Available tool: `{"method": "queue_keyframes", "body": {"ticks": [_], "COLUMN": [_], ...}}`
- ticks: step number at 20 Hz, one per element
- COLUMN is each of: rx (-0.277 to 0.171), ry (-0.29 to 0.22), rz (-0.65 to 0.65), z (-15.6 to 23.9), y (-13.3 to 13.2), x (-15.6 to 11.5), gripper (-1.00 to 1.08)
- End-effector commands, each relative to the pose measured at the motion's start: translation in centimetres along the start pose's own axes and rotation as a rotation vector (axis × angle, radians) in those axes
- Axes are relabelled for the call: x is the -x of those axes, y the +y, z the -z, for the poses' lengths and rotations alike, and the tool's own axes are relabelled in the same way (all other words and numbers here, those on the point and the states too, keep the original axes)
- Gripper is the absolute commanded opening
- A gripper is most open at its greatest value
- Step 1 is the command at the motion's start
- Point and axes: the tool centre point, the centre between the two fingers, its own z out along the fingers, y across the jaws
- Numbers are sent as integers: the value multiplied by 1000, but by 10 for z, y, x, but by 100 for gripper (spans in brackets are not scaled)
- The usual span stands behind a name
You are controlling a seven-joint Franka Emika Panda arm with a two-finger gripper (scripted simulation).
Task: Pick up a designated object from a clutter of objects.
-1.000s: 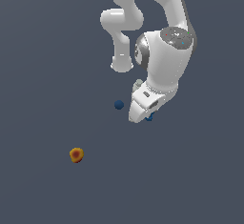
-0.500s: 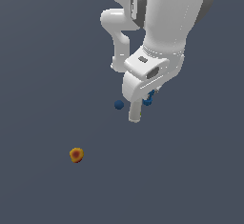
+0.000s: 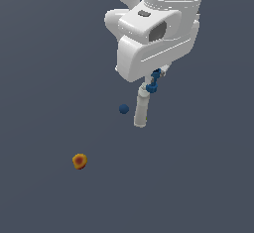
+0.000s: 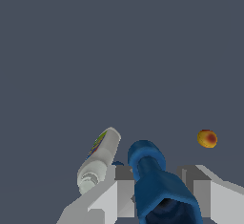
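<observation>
The designated object (image 3: 152, 86), a small bright-blue knobbly piece, hangs above the floor under the white hand, and my gripper (image 3: 154, 80) is shut on it. In the wrist view the blue piece (image 4: 151, 180) fills the gap between the two grey fingers (image 4: 116, 192) and looks elongated, with a darker hollow end near the camera. The rest of the clutter lies on the floor below: a whitish cylinder (image 3: 141, 110), a dark-blue ball (image 3: 124, 109) just to its left in the exterior view, and an orange-red ball (image 3: 79, 161) farther off.
The wrist view shows the whitish cylinder (image 4: 99, 158) lying close beside one finger and the orange-red ball (image 4: 207, 138) farther away on the other side. The floor is plain dark grey. The large white arm body (image 3: 154, 33) fills the upper exterior view.
The arm has risen and now looms larger in the exterior view. The blue piece has gone up with the fingers, off the floor. The whitish cylinder has come into view below.
</observation>
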Motion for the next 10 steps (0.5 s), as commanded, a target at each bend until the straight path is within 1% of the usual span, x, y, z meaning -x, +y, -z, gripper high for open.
{"method": "queue_keyframes", "body": {"ticks": [1,5,10], "rx": [-1,0,0], "ry": [-1,-2,-3], "rz": [0,0,-1], "z": [13,26,31], "y": [3,6,8], "x": [1,1,1], "gripper": [-100,-100,-100]}}
